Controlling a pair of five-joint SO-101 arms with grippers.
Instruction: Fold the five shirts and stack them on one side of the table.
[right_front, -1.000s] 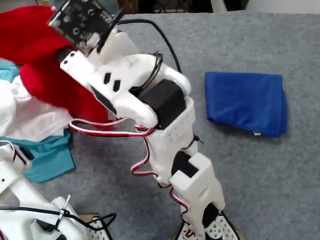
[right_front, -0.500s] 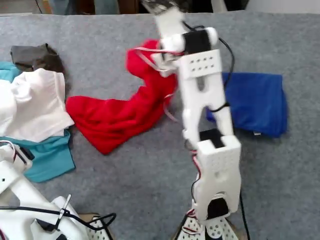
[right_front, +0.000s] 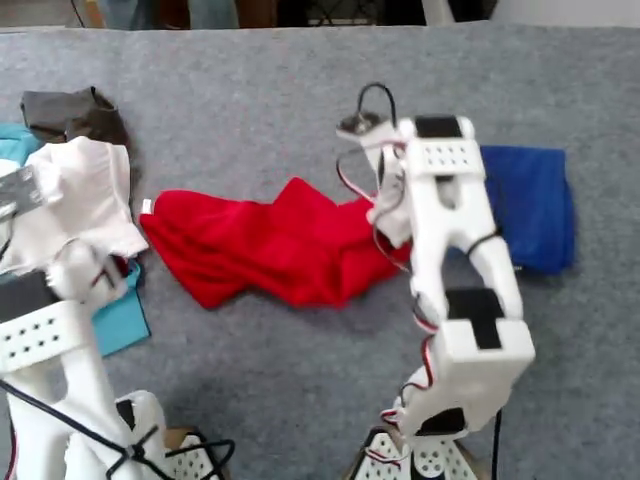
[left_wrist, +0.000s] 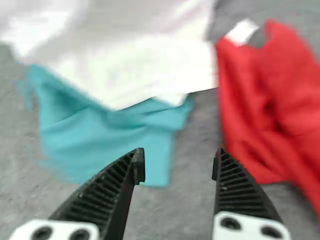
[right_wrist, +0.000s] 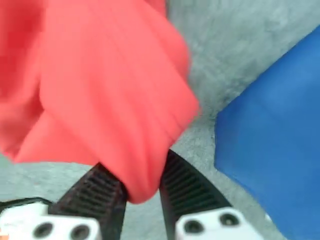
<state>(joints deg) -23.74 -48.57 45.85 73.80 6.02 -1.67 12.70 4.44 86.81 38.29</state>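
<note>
1. On the grey felt-covered table (right_front: 250, 100), a crumpled red cotton shirt (right_front: 280, 250) lies spread in a long, wrinkled band.
2. At the red shirt's right-hand end in the high view, the right gripper (right_wrist: 135, 165) is clamped on a fold of the red fabric. In the right wrist view its two black ribbed fingers (right_wrist: 107, 190) stand narrow, with bunched cloth pinched between them.
3. The white right arm (right_front: 455, 210) leans over that same end of the red shirt and covers the grip from above.
4. A neatly folded blue cotton shirt (right_front: 535, 205) lies flat just beside the gripped end of the red shirt. The right wrist view shows a narrow strip of grey table between the two.
5. Off the opposite end of the red shirt, the left gripper (left_wrist: 178, 155) hangs above the table with its jaws wide apart, holding nothing. The red shirt lies beside one finger.
6. A loose white cotton shirt (right_front: 75, 200) lies just beside that far end of the red shirt, close to the red shirt's small white label (right_front: 148, 206).
7. The white shirt partly covers a rumpled teal cotton shirt (left_wrist: 110, 140), which lies near the red shirt and apart from it.
8. A crumpled dark brown garment (right_front: 75, 115) lies beyond the white shirt, well apart from the red shirt.
</note>
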